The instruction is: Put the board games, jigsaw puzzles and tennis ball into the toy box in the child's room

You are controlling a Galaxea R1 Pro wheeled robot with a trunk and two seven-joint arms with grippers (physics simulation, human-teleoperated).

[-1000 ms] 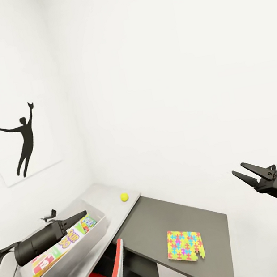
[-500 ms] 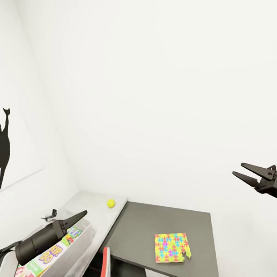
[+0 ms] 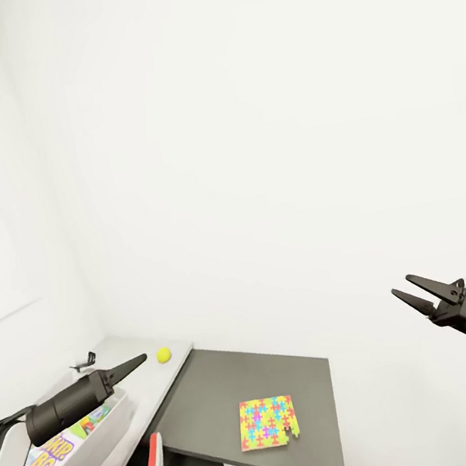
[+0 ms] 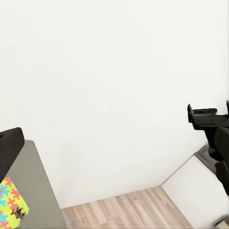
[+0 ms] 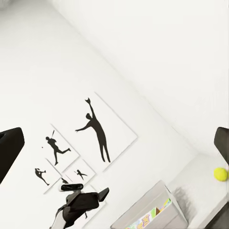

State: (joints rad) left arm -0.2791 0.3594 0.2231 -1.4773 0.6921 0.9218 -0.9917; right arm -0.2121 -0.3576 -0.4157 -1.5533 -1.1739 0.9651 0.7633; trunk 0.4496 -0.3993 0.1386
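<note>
Right gripper (image 3: 415,292) spread, empty, raised well above and right of jigsaw puzzle (image 3: 267,422). Left gripper (image 3: 127,367) spread open, above toy box (image 3: 88,453); tennis ball (image 3: 163,355) just beyond its tip. Lower your right gripper squarely over puzzle edge before pinching.

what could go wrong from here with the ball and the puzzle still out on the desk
The tennis ball lies loose on the white table, apart from the toy box; a nudge from a finger may roll it off. The jigsaw puzzle is thin and flat on the grey desk section, and one piece at its corner looks partly detached, so pinching it with the open right gripper may be hard or shed pieces.
</note>
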